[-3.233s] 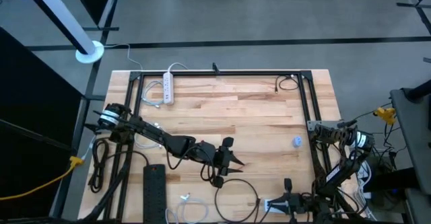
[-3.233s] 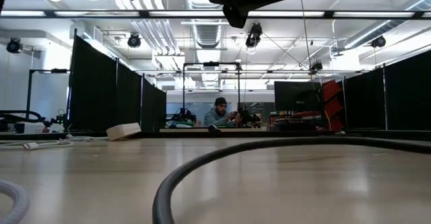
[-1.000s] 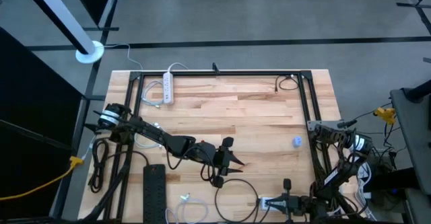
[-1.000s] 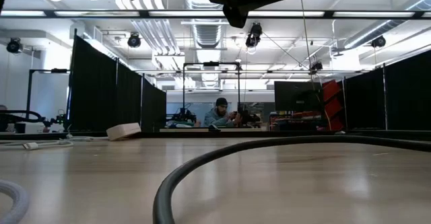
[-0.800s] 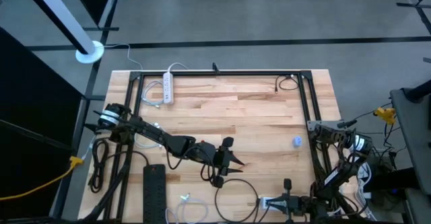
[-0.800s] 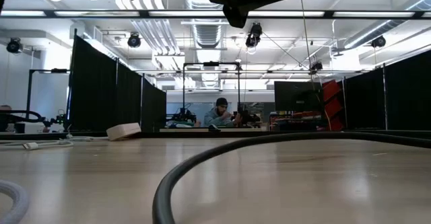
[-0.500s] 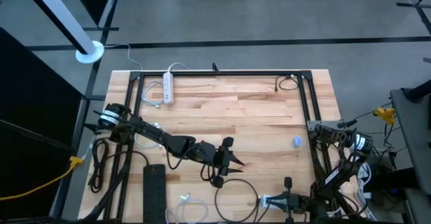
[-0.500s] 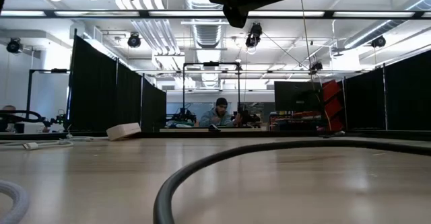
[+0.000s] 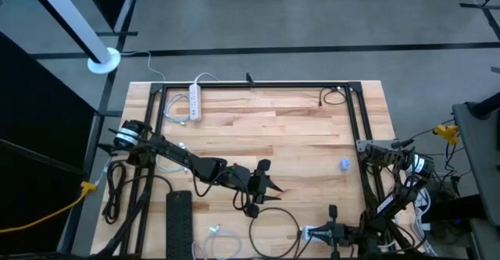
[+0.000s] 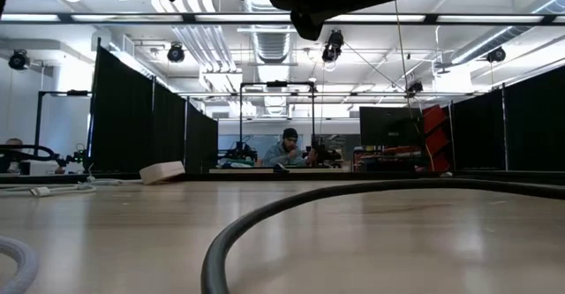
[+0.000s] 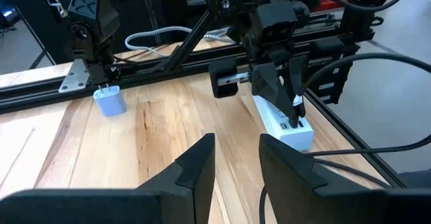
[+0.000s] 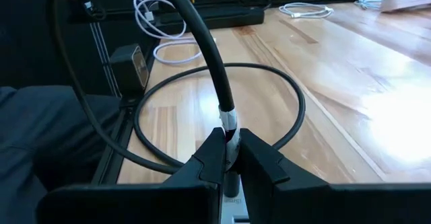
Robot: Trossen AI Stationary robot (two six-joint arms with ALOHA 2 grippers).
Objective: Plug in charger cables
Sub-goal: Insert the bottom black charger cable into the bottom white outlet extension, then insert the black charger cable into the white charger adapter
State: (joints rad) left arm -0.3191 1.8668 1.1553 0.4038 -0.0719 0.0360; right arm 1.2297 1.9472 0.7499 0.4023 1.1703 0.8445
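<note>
Right end effector (image 12: 227, 158) was pinched shut on the plug end of the black charger cable (image 12: 202, 42), right over the white power strip (image 11: 283, 124) at the near edge of the surface (image 9: 297, 135). Cable looped out beside that strip. Left end effector (image 9: 269, 186) was parted, holding nothing, hovering just beyond the loop from the strip.

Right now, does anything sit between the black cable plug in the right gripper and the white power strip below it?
Nothing visible does. The right gripper is shut on the black cable plug, right over the white power strip at the table's near edge.
</note>
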